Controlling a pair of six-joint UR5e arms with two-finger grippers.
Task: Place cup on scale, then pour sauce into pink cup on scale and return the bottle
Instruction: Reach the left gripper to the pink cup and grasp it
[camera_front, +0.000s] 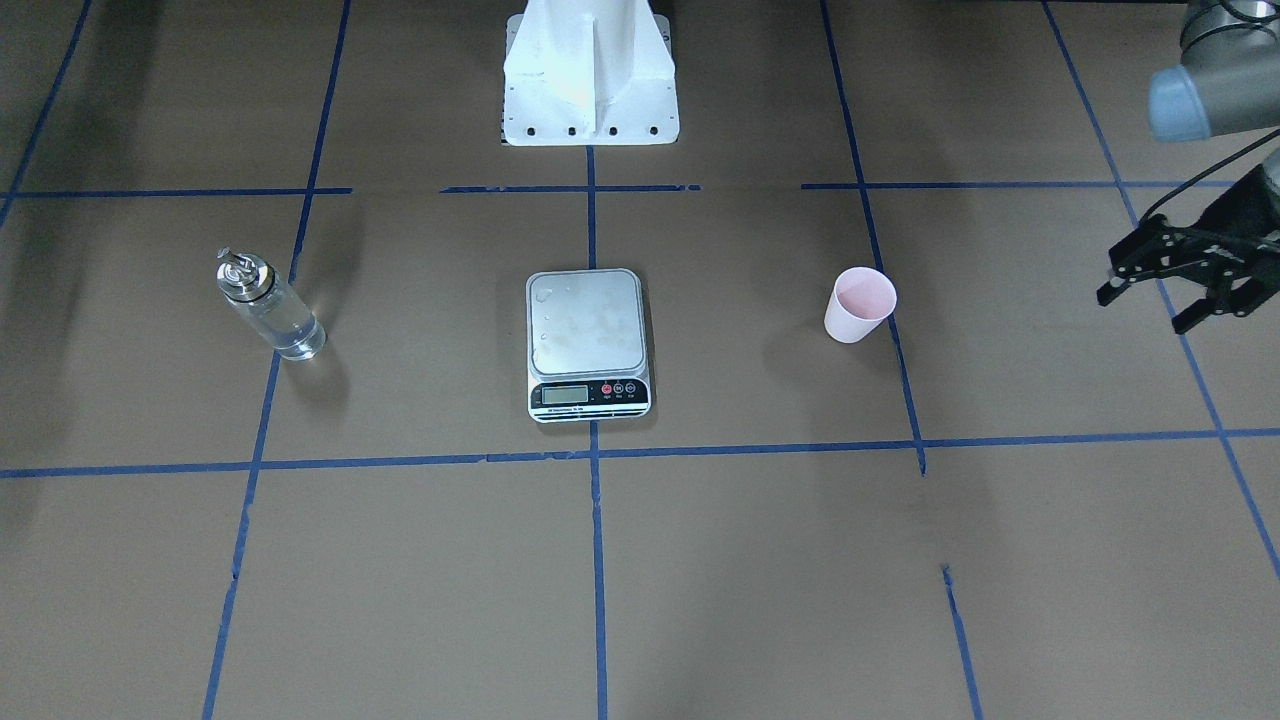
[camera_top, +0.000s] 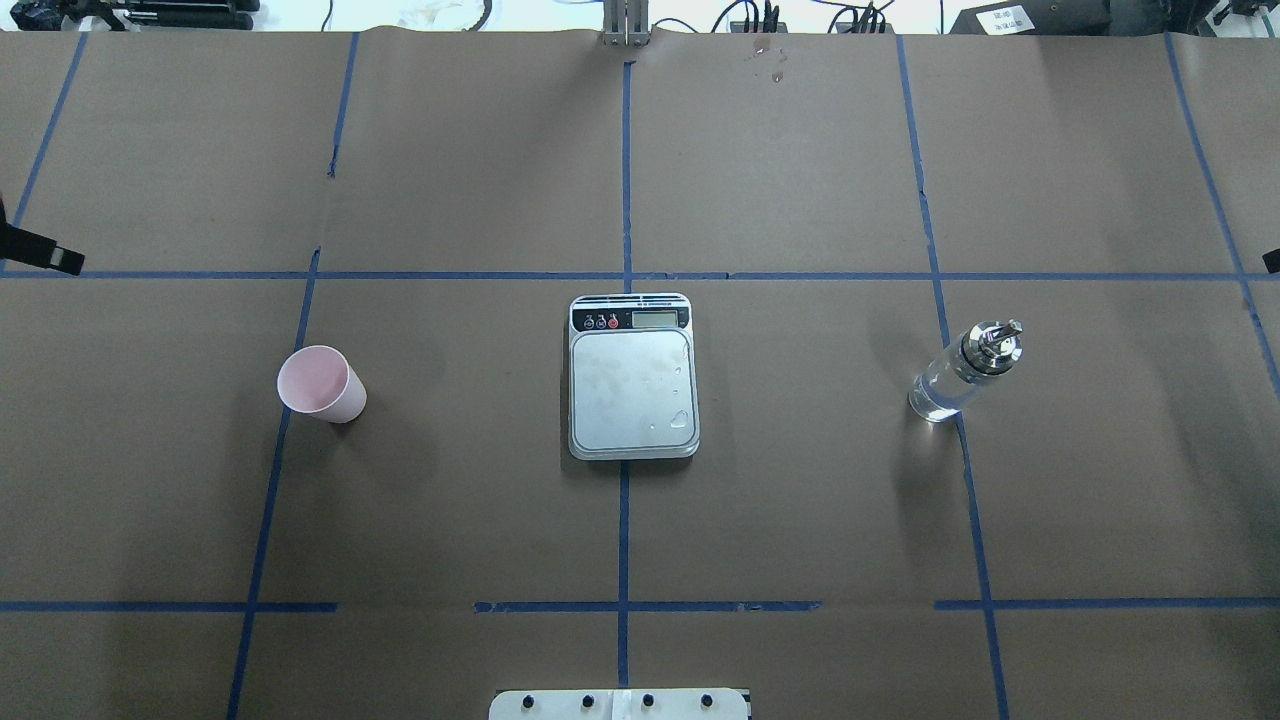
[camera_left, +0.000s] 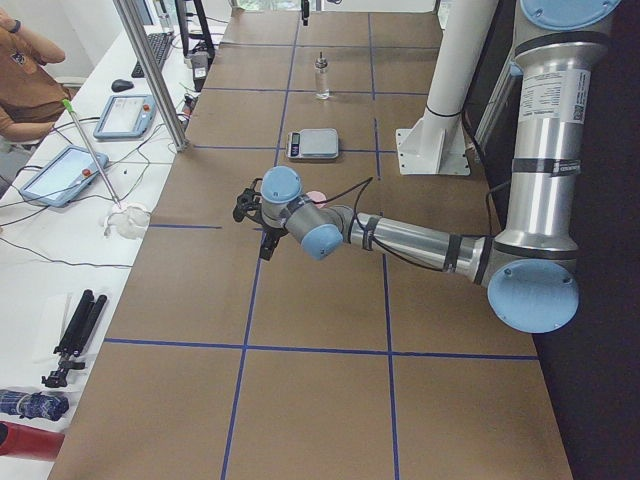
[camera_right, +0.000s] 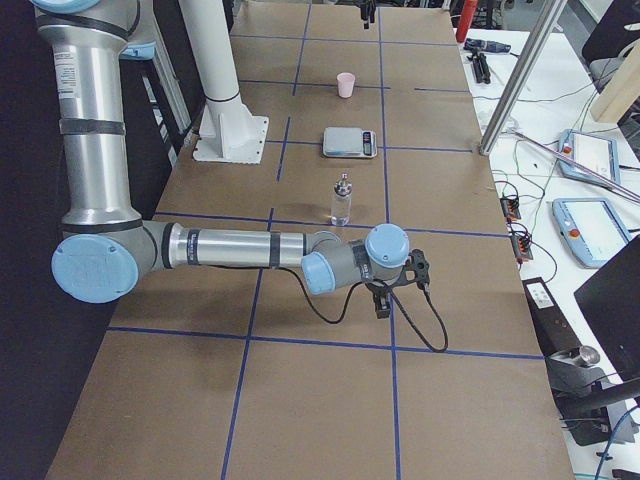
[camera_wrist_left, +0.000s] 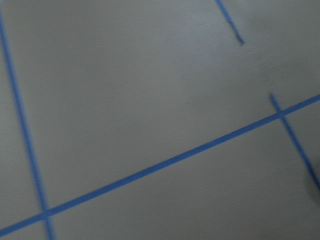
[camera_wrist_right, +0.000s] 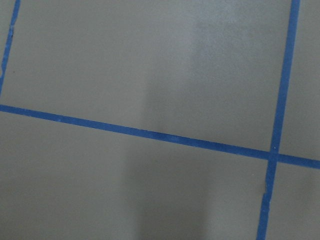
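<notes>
Scale (camera_top: 632, 390) at middle of surface (camera_top: 450, 500), display strip facing away from robot, few drops (camera_top: 680, 418) on platform. Cup (camera_top: 322, 385) upright toward surface's left end, well apart from scale. Bottle (camera_top: 962, 372) upright toward right end, sauce (camera_top: 938, 393) clear inside glass. Left claw (camera_front: 1147, 308) hangs beyond cup by left end, fingers spread wide, gripping nothing. Right claw (camera_right: 390, 290) over surface near right end, past bottle; open wide.
</notes>
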